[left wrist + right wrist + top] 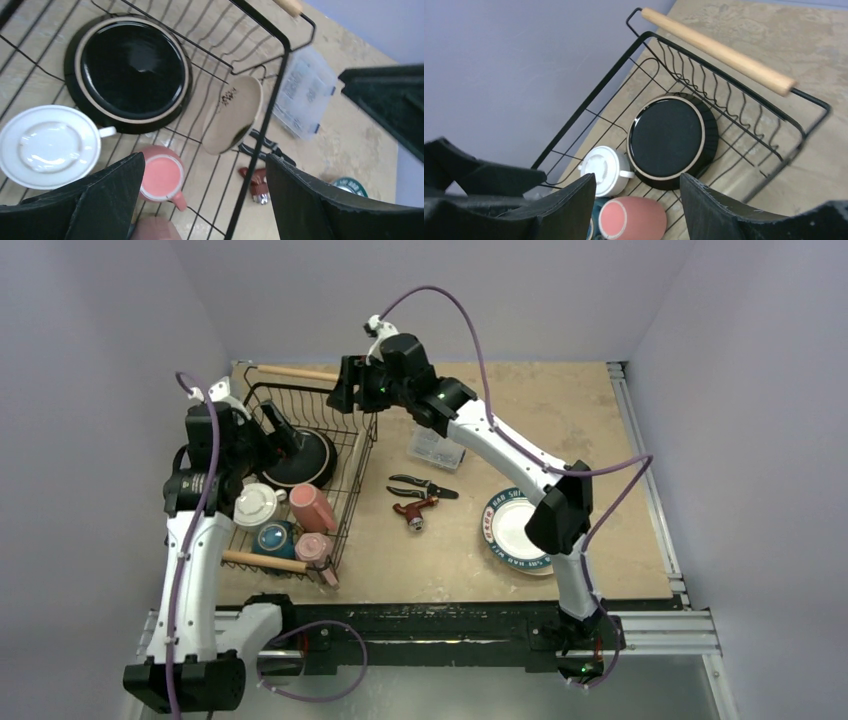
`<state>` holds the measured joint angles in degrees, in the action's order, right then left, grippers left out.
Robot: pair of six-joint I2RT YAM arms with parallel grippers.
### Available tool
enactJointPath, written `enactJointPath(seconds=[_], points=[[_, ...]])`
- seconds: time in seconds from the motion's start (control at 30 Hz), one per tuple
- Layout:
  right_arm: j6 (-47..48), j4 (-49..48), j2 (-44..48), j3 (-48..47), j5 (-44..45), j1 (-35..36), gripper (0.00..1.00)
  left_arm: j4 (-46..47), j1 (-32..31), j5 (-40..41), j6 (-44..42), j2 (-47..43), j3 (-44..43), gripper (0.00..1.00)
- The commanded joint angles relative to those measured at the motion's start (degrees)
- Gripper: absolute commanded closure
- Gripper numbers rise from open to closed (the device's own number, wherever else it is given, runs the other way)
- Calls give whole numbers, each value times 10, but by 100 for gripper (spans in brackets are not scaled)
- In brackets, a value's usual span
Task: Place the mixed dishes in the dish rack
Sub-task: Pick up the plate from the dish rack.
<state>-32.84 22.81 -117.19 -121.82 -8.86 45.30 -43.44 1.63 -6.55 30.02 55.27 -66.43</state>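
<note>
Crockery fills much of the dish rack [357, 480], which stands on the left side of the table [560, 420]. From above it holds a black dish [300, 455], an upturned white cup [258, 506], a pink mug [312, 508] on its side, a teal bowl [275, 538] and a second pink mug [315, 547] near the front wooden handle [265, 562]. The left wrist view shows a cream saucer [232, 115], tilted on edge just inside the rack's right wall. One teal-lettered plate [512, 530] lies on the table, well apart from the rack, with a clear box [437, 450], black pliers [425, 486] and a red tool [414, 510] between. The left claw [205, 170] hangs over the rack, fingers wide apart and empty. The right claw [638, 185] hovers above the rack's far end, fingers apart, nothing between them.
</note>
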Motion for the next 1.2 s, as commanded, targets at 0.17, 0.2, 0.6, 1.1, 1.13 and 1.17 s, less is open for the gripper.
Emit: enactJointPath(seconds=[0.17,0.2,0.6,1.1,1.13,1.17], points=[[131,24,-98,-128,87,73,46,-20,63,108,-37,143,-76,15],[139,30,-107,-138,98,79,48,-25,69,107,-51,161,-84,16],[242,23,-211,-190,210,119,63,-28,102,53,-140,268,-138,26],[281,-29,-305,-223,294,124,65,-36,106,36,-157,357,-174,30],[281,-29,-309,-224,292,125,65,-38,106,39,-160,359,-175,31],[283,-31,-312,-223,290,125,64,-40,106,39,-163,362,-176,31]])
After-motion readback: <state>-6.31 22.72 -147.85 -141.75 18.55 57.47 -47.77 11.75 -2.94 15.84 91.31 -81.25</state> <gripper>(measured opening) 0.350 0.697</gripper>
